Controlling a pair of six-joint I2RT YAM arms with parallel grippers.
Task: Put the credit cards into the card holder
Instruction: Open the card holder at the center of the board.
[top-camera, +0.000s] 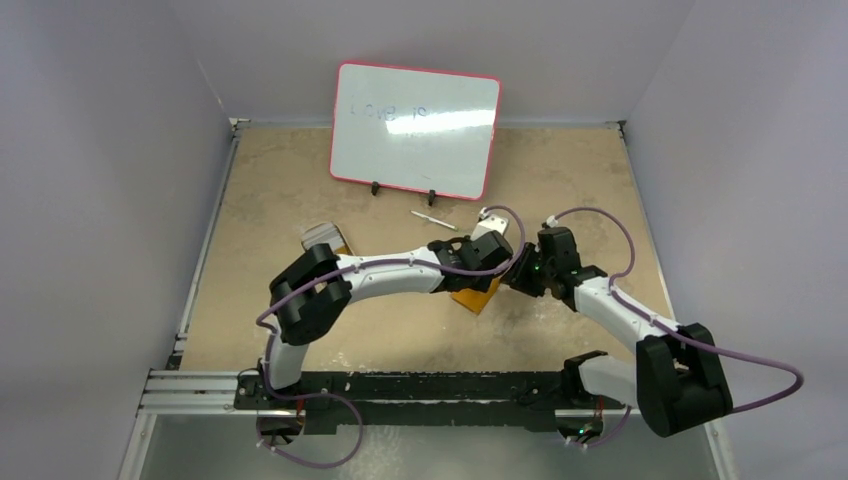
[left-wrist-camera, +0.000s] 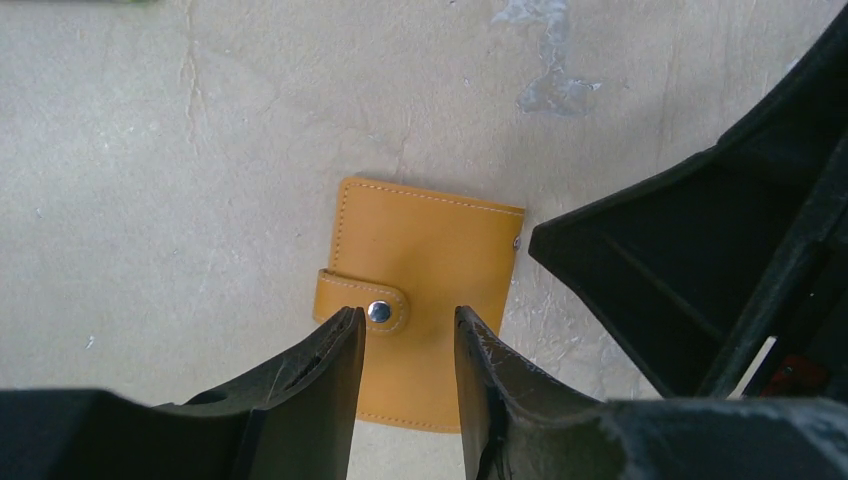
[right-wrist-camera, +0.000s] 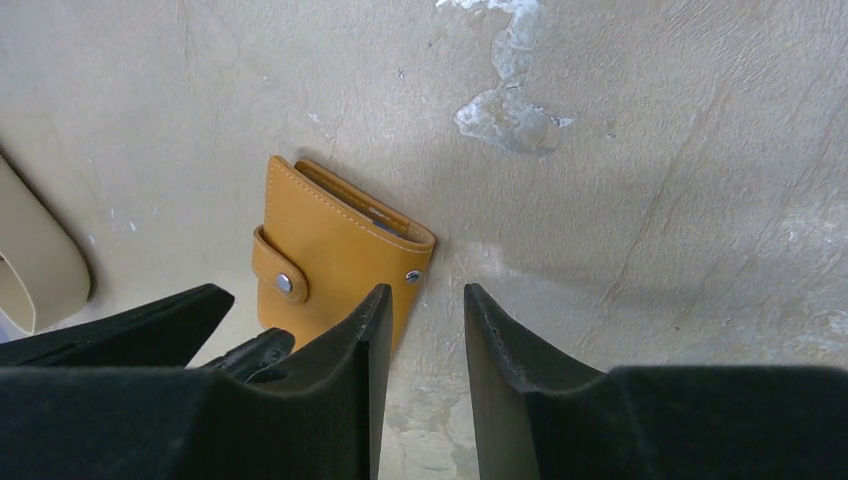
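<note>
The card holder (left-wrist-camera: 430, 250) was seen to be made of a smooth, matt, leather-like orange-tan material, edged with pale stitching and fitted with a shiny metal snap (left-wrist-camera: 379, 311). The table (left-wrist-camera: 150, 150) was found rough and mottled, with chipped pale patches. The fingers (left-wrist-camera: 300, 390) of the left gripper (left-wrist-camera: 408, 315) were shown as matt black plastic, lightly scuffed.
</note>
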